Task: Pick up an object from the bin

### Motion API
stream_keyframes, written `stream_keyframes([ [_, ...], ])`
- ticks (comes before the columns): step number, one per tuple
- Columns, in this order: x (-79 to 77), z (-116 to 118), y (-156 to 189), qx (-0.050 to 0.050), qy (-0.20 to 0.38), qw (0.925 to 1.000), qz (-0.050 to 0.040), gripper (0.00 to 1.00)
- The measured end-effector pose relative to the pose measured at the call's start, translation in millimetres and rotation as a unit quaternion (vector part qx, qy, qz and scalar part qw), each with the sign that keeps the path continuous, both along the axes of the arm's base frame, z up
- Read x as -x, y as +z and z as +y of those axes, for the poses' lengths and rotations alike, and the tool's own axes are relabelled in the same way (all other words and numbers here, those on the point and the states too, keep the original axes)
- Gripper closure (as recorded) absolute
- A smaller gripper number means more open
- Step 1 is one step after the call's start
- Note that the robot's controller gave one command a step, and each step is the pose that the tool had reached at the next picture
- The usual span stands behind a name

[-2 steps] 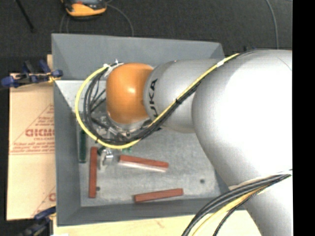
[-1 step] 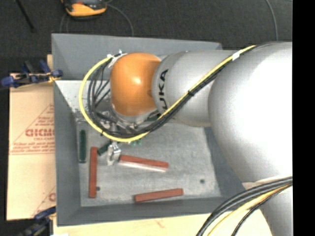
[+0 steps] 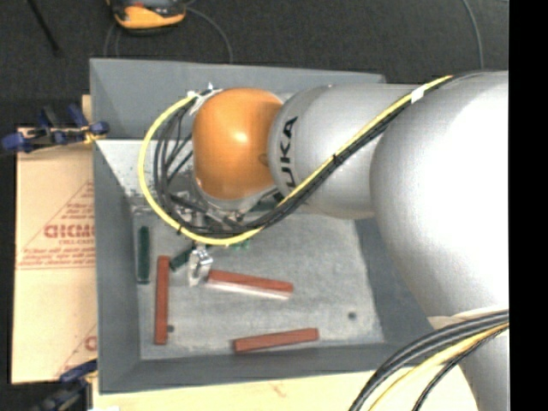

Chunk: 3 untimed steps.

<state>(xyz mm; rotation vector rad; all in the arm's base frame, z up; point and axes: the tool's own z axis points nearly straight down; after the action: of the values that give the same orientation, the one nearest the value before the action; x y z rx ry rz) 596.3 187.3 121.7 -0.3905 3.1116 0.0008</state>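
Note:
My gripper [image 3: 199, 267] pokes out as a silvery tip from under the orange wrist cover, low over the left half of the bin floor. It is at the left end of a red-brown flat stick [image 3: 250, 284] that lies nearly level across the middle, with a pale edge along its underside. Whether the gripper touches this stick is hidden. A second red-brown stick [image 3: 161, 300] lies upright along the left side, just left of the gripper. A small dark green piece [image 3: 179, 262] sits between that stick and the gripper.
A dark green pen-like rod [image 3: 143, 253] lies along the left wall. A third red-brown stick [image 3: 276, 340] rests near the front wall. A tiny dark speck [image 3: 352, 317] is at the right. The arm and its cables cover the bin's back half.

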Motion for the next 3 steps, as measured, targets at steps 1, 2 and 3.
stream_keyframes([
  [1, -13.1, 7, -29, 0.000, -0.035, 0.9994, -0.0019, 0.00],
  [2, 2.0, -56, -40, -0.004, 0.002, 1.0000, 0.0026, 1.00],
  [3, 1.8, -56, -40, -0.004, 0.002, 1.0000, 0.0025, 1.00],
])
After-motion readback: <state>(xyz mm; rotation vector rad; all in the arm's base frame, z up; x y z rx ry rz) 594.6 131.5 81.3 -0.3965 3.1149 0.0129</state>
